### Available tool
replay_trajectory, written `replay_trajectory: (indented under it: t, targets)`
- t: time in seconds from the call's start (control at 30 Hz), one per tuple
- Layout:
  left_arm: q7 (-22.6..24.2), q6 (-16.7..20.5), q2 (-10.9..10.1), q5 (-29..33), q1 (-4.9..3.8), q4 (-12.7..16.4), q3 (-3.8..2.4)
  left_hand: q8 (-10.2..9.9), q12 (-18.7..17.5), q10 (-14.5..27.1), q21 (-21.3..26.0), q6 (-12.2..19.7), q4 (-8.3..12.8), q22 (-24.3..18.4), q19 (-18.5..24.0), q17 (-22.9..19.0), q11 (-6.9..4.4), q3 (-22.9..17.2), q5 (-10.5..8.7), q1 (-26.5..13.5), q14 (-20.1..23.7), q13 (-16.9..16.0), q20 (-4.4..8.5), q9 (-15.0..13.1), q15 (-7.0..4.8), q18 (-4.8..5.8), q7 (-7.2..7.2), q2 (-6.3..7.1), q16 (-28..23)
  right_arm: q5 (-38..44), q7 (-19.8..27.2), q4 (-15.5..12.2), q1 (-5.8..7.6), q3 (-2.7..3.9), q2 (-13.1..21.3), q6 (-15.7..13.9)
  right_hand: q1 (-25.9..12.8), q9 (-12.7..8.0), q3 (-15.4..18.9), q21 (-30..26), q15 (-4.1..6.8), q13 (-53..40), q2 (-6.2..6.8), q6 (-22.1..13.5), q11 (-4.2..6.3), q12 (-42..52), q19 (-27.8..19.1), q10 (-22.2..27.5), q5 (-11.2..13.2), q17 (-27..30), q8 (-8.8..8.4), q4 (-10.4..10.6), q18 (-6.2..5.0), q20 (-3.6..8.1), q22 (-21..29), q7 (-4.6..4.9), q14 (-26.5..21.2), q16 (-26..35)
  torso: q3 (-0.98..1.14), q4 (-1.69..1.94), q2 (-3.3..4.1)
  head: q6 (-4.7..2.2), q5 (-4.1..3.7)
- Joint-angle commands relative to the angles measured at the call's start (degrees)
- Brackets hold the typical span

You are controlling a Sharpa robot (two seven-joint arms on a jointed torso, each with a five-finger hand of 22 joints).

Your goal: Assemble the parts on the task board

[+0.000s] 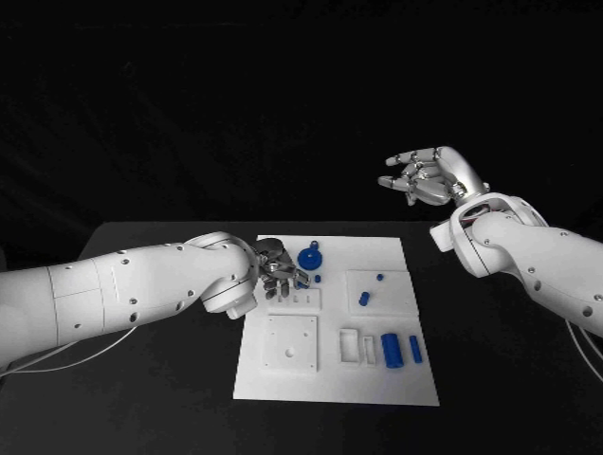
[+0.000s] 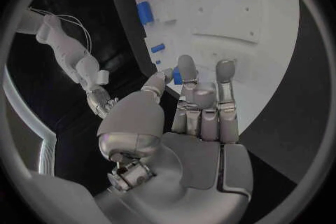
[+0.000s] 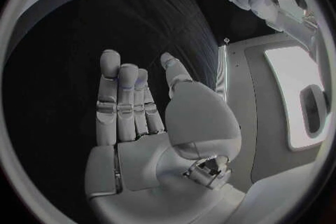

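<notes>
The white task board (image 1: 332,384) lies in the middle of the black table. My left hand (image 1: 283,271) hovers low over its far left part, fingers bent and nearly closed. A round blue part (image 1: 311,258) sits on the board just beside those fingertips. In the left wrist view another, small blue part (image 2: 176,76) shows between the thumb and a finger of the left hand (image 2: 196,112); whether they touch it I cannot tell. My right hand (image 1: 425,176) is raised high beyond the board's far right corner, holding nothing. The right hand (image 3: 140,117) has bent fingers.
Two small blue pieces (image 1: 379,278) (image 1: 365,298) lie on the board's right side. Two blue cylinders (image 1: 391,349) (image 1: 415,350) stand side by side near its front right. White recessed blocks (image 1: 291,346) occupy the board's front middle. Black table surrounds the board.
</notes>
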State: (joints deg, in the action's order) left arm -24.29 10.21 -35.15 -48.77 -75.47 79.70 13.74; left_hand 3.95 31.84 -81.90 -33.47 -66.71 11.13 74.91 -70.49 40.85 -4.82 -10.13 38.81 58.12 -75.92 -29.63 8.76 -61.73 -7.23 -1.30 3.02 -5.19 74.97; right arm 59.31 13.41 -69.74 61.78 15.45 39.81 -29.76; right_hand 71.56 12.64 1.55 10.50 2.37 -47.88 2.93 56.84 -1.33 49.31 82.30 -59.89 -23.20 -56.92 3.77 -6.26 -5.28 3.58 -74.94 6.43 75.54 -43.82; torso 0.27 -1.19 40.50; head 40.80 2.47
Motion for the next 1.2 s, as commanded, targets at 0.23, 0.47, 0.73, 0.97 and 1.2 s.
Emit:
replay_trajectory:
  t: [0.23, 0.47, 0.73, 0.97, 1.2]
  targets:
    - [-6.9, 2.0, 1.5, -6.5, 0.60, -0.7, 0.00, 0.2, 3.5, 1.3, -1.7, -4.4, 4.2, 1.1, -0.9, 3.1, -0.43, -4.8, 0.20, 1.3, -2.2, -4.7, 0.06, 0.4, -0.55, -0.50, -4.25, 0.29, 1.4, 3.8, -1.4, 0.5, 0.14, 0.10, -1.3, 1.3, -0.7, -0.3, -0.8, -0.6, 0.10, 0.5, -0.37, 0.5, 0.21, -0.3, 0.5, 0.0, -1.8, 0.2, -0.17, -0.7, -0.41, 0.00, -1.3, 0.08, -0.2, -0.2, -0.04, -0.06, -0.04, 0.95, 0.34]
    - [-7.8, 2.7, 2.0, -7.9, 1.22, -1.5, 0.00, 0.2, 9.0, 2.6, -5.0, -4.9, 4.3, 1.7, -2.2, 7.7, -0.80, -4.6, 0.24, 1.3, -3.8, -11.3, 0.37, 0.9, -0.93, -0.43, -4.59, 0.46, 2.9, 4.1, -1.9, 0.4, 0.15, 0.11, -1.4, 1.6, -1.2, -0.7, -1.6, -1.1, 0.10, 0.8, -0.33, 0.4, 0.22, -0.1, 0.5, 0.1, -2.3, 0.2, -0.17, -1.2, -0.39, 0.03, -1.4, 0.11, -0.3, -0.2, -0.03, -0.06, -0.03, 1.37, 0.35]
    - [-7.9, 4.7, 2.7, -10.3, 2.50, -2.9, -0.01, 0.3, 12.3, 2.9, -5.9, -5.6, 4.5, 1.8, -2.4, 9.4, -1.12, -4.5, 0.62, 1.0, -4.4, -13.8, 0.56, 1.2, -1.09, -0.33, -4.73, 0.68, 2.8, 4.3, -2.2, 0.1, 0.16, 0.11, -1.4, 2.0, -1.2, -0.7, -1.9, -1.0, 0.13, 0.9, -0.43, 0.4, 0.24, -0.1, 0.7, 0.1, -2.6, 0.2, -0.18, -1.3, -0.40, 0.04, -1.4, 0.13, -0.2, -0.3, -0.08, -0.13, 0.00, 1.67, 0.44]
    - [-7.8, 5.4, 3.2, -9.8, 3.20, -3.8, -0.01, 0.3, 12.3, 2.5, -6.0, -6.2, 4.7, 1.8, -2.2, 10.0, -0.91, -4.4, 0.46, 1.0, -4.6, -13.5, 0.45, 3.7, -0.98, -0.35, -4.79, 0.72, 2.6, 4.4, -2.5, 0.1, 0.16, 0.11, -1.4, 2.5, -1.4, -0.9, -2.3, -1.1, 0.14, 1.1, -0.49, 0.4, 0.26, 0.0, 0.7, 0.1, -3.2, 0.2, -0.17, -1.6, -0.40, 0.05, -1.4, 0.13, -0.2, -0.3, -0.08, -0.04, 0.01, 1.87, 0.33]
    - [-7.5, 5.5, 3.7, -9.9, 3.61, -4.4, -0.02, 0.3, 12.2, 2.3, -5.9, -6.3, 4.7, 1.7, -2.1, 10.0, -0.83, -4.3, 0.40, 1.1, -4.6, -13.3, 0.26, 4.1, -0.86, -0.52, -4.77, 0.68, 2.5, 4.5, -2.6, 0.1, 0.15, 0.11, -1.5, 2.8, -1.8, -1.1, -3.0, -0.9, 0.16, 1.2, -0.47, 0.6, 0.28, 0.1, 0.8, 0.1, -3.4, 0.2, -0.17, -2.0, -0.38, 0.08, -1.5, 0.12, -0.2, -0.4, -0.08, -0.11, 0.03, 2.00, 0.25]
